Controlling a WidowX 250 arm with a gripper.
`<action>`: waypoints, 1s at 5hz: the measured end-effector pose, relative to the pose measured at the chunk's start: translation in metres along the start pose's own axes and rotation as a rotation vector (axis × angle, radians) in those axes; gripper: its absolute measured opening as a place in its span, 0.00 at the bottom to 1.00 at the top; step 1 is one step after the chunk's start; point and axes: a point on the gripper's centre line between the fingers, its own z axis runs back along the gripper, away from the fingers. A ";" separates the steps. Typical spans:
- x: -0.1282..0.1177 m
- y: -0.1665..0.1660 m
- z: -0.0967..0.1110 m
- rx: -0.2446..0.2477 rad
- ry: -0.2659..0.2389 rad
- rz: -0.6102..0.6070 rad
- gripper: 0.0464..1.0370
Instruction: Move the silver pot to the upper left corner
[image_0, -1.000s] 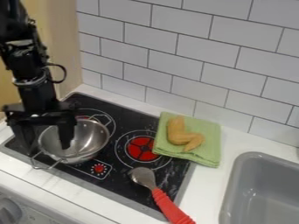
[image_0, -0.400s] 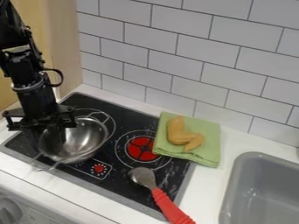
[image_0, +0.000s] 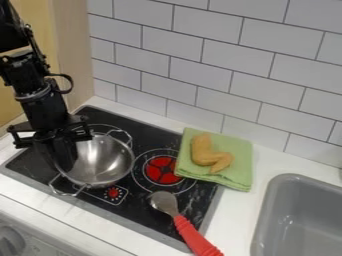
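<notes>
Now the silver pot (image_0: 105, 162) has scooted a bit right over the black stove (image_0: 148, 129) — and the gripper (image_0: 65, 166) pinches its left edge.

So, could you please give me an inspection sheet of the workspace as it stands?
Surface: black stovetop set in a white counter; pale streaks on its glass near the spoon.
Job's things: silver pot upright on the stovetop's left part, two wire handles.
Clutter: metal spoon with red handle, lying across the stovetop's near edge; folded green cloth with a tan toy chicken wing on top.
Gripper: black gripper down at the pot's left side.
Cables: black loop sticking out beside the arm.
Surroundings: white tiled wall behind, gray sink at right, wooden panel at upper left.
</notes>
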 end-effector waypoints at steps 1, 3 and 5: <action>-0.006 -0.003 0.004 -0.047 0.020 0.028 0.02; -0.002 -0.002 0.015 -0.123 0.012 0.087 0.01; 0.031 0.003 0.035 -0.102 -0.112 0.229 0.01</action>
